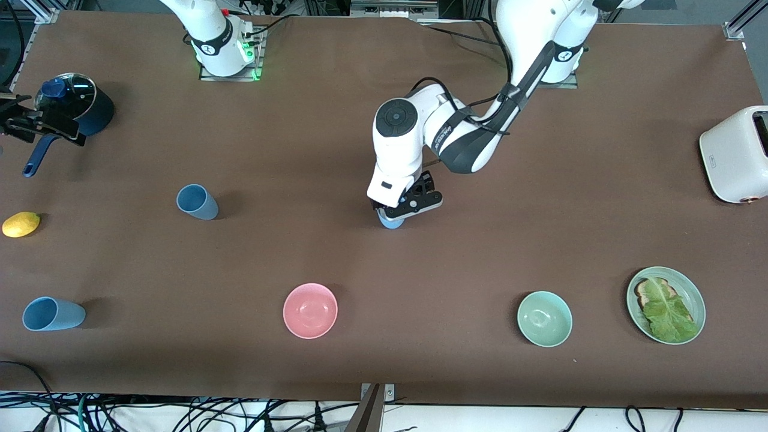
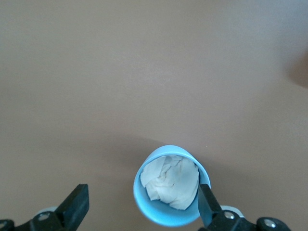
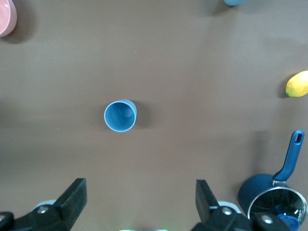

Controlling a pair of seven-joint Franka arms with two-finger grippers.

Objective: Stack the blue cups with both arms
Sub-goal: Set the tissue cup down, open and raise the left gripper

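Note:
A sky blue cup stands upright mid-table with crumpled white paper inside. My left gripper hangs right over it, open: one finger is by the cup's rim, the other stands well apart. A darker blue cup stands toward the right arm's end, seen from above in the right wrist view. A third blue cup stands upright near the front camera. My right gripper is open and empty, high above the table, at the left edge of the front view.
A dark blue pot with a glass lid and a lemon sit at the right arm's end. A pink bowl, a pale green bowl and a plate with toast and lettuce lie near the camera. A white toaster stands at the left arm's end.

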